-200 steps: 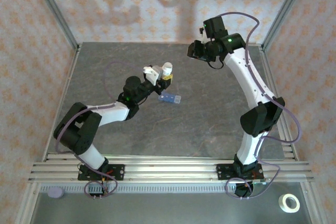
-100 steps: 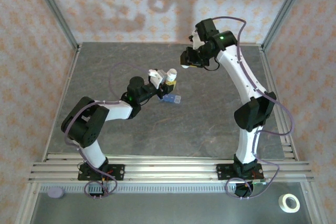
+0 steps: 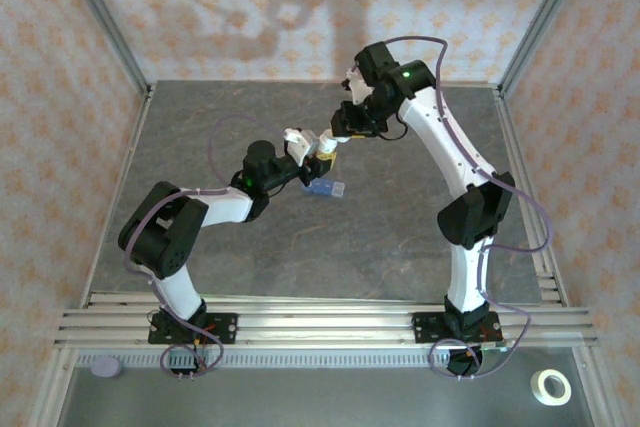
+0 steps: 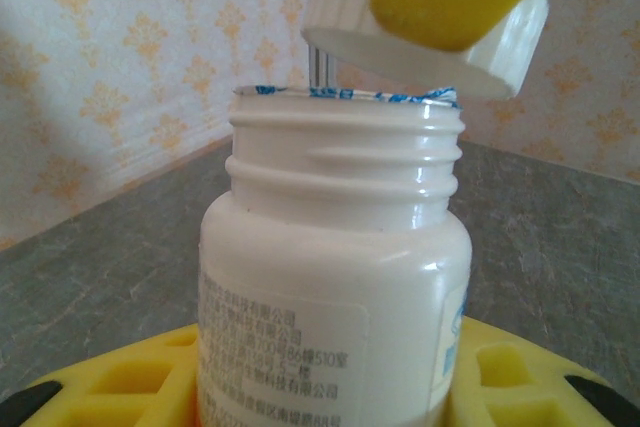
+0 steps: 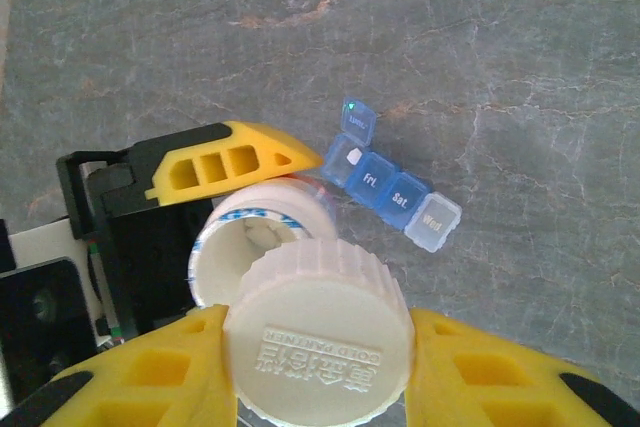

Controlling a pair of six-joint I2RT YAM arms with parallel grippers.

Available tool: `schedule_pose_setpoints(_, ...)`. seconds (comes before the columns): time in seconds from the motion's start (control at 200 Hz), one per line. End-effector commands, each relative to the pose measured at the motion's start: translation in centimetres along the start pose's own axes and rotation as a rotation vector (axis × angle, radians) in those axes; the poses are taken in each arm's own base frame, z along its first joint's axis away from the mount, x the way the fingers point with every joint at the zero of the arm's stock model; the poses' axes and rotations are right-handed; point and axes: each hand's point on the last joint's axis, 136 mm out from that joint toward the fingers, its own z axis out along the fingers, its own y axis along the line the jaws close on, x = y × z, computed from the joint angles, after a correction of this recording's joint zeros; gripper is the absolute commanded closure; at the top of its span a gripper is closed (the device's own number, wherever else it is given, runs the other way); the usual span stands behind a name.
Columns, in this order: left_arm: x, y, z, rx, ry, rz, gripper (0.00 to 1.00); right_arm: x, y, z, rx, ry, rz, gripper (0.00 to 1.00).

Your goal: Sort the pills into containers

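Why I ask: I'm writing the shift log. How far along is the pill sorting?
Done: the cap is off the bottle, and the organiser has one end lid open, with something small and white inside. In hand: left hand holds the bottle, right hand the cap. To do: filling the compartments; three are shut.

Grey marbled bench (image 3: 400,237) in front of me, patterned wallpaper walls (image 3: 200,7) round it. Metal rails (image 3: 320,317) along near edge. Tape roll (image 3: 537,388) near right, purple disc (image 3: 107,368) near left, well apart.
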Motion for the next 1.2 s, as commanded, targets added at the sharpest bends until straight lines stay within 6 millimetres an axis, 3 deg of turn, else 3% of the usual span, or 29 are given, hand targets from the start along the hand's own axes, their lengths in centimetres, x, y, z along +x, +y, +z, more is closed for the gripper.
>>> schedule_pose_setpoints(0.0, -0.5, 0.3, 0.2, 0.014, -0.006, 0.032, 1.00, -0.1, 0.7, -0.6, -0.003, -0.007, -0.032, 0.60)
schedule_pose_setpoints(0.245, -0.4, 0.3, 0.3, 0.017, -0.006, 0.032, 1.00, 0.0, 1.2, -0.6, -0.013, -0.004, -0.036, 0.60)
schedule_pose_setpoints(0.756, -1.1, 0.0, 0.2, 0.038, -0.010, 0.051, 1.00, 1.0, 1.7, 2.4, -0.006, 0.072, -0.049, 0.60)
schedule_pose_setpoints(1.196, -0.9, -1.0, -0.6, 0.085, 0.023, 0.116, 1.00, 1.4, 0.8, 3.5, -0.003, 0.143, -0.107, 0.59)
